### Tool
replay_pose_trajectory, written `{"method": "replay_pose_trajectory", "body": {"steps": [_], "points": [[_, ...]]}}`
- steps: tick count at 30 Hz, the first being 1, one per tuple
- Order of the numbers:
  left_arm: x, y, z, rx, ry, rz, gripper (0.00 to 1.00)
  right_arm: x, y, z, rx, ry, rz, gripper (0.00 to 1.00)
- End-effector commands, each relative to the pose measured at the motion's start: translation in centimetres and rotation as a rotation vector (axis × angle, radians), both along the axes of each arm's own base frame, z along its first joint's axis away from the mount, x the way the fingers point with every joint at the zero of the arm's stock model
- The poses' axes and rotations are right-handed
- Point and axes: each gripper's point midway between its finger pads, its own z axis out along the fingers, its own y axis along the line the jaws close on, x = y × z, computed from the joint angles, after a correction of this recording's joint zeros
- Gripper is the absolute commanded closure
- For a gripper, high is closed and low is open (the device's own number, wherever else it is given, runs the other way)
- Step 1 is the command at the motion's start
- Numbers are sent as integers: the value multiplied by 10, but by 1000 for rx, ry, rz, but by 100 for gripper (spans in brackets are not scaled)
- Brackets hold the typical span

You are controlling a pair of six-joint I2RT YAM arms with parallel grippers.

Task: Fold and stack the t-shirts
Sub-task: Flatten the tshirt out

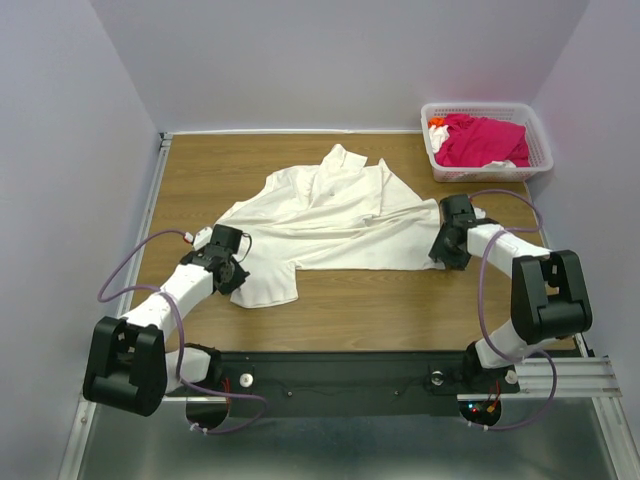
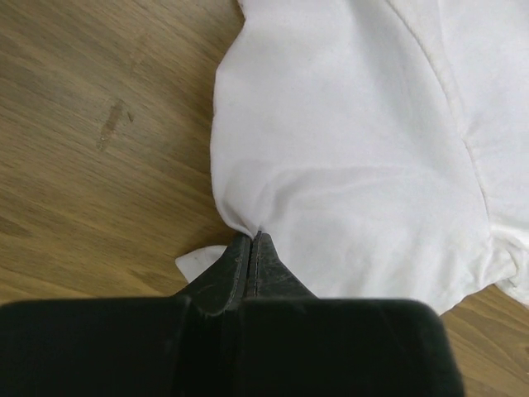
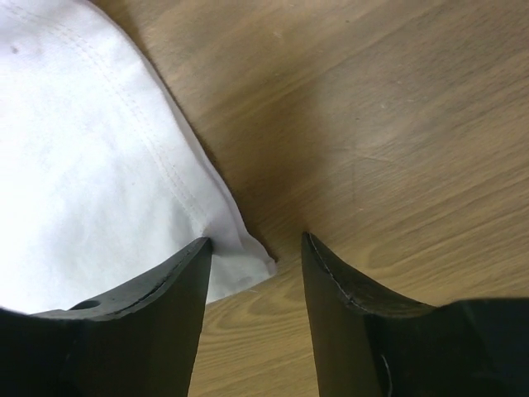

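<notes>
The wooden surface (image 1: 360,310) fills the middle of the overhead view, with pale walls around it. The off-white t-shirt (image 1: 330,215) lies spread and rumpled across its centre, collar toward the left of the frame, one sleeve reaching lower left and the hem side running right.

The left arm (image 1: 165,300) reaches up from the lower left, the right arm (image 1: 515,250) from the lower right, and each bends inward to an edge of the shirt.

In the upper right corner a white lattice basket (image 1: 540,150) sits on the surface, a small gap away from the spread shirt. The magenta t-shirt (image 1: 480,140) is bunched inside it, with a scrap of white cloth under it and something orange (image 1: 435,123) at the basket's upper-left corner.

The left hand (image 1: 228,262) is low at the lower-left sleeve. Its wrist view shows the fingers (image 2: 240,269) pressed together with a gathered fold of the shirt's edge pinched between the tips, the cloth puckering there.

The right hand (image 3: 257,240) is at the shirt's right edge, pointed down at the surface. Its jaws stand apart, gripping nothing. A stitched corner of the shirt lies between them, partly under the finger on the left of that frame. Whether that finger touches the cloth cannot be told.
</notes>
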Motion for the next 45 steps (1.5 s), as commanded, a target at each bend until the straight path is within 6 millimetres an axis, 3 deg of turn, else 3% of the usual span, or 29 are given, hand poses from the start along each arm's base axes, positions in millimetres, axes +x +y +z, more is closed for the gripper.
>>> {"method": "replay_pose_trajectory", "body": {"steps": [1,5,9,11,12,15,19,20,23,24,25,26,27,28,29,32,33,34,38,40,42,44,45], "points": [[2,-1,3,-12,-39,-7,100,-28,18,-34,30,145,5,47],[2,-3,5,-30,-60,1,100,-39,26,-46,48,193,-3,57],[7,-3,16,-45,-105,14,100,-38,28,-43,63,184,-10,85],[10,-1,22,-49,-120,24,100,-36,28,-39,60,166,-8,94],[14,-1,28,-52,-136,27,100,-32,28,-33,63,142,-6,99],[22,3,42,-53,-171,40,100,-24,27,-20,53,103,3,99],[40,22,72,-37,-237,76,100,4,21,20,10,-6,26,99],[45,26,81,-29,-256,77,100,20,20,44,-3,-63,29,99],[68,43,128,-15,-356,113,100,46,15,90,-23,-172,39,99],[82,49,163,2,-429,114,100,65,14,127,-28,-256,47,99],[88,52,176,11,-446,117,100,75,15,147,-30,-304,52,99],[94,60,194,25,-477,131,100,95,15,191,-32,-406,52,99],[107,64,234,33,-556,131,100,103,14,211,-48,-446,70,99],[113,67,257,36,-603,136,100,111,14,232,-51,-493,77,99],[121,66,306,32,-711,130,100,126,17,279,-53,-597,95,99],[134,77,373,49,-842,145,100,142,19,345,-55,-744,112,99],[129,79,427,56,-958,154,100,145,19,362,-63,-781,129,99],[132,82,444,72,-988,158,100,148,20,404,-60,-876,127,99],[93,94,554,120,-1277,210,100,138,19,484,-95,-1056,165,99],[68,98,588,168,-1377,220,100,123,16,519,-112,-1144,174,99],[38,100,618,201,-1467,226,100,111,12,534,-139,-1183,184,99],[19,101,631,232,-1510,218,100,96,11,549,-152,-1223,202,99],[-1,102,641,261,-1549,217,100,83,9,556,-160,-1252,210,99]]}}
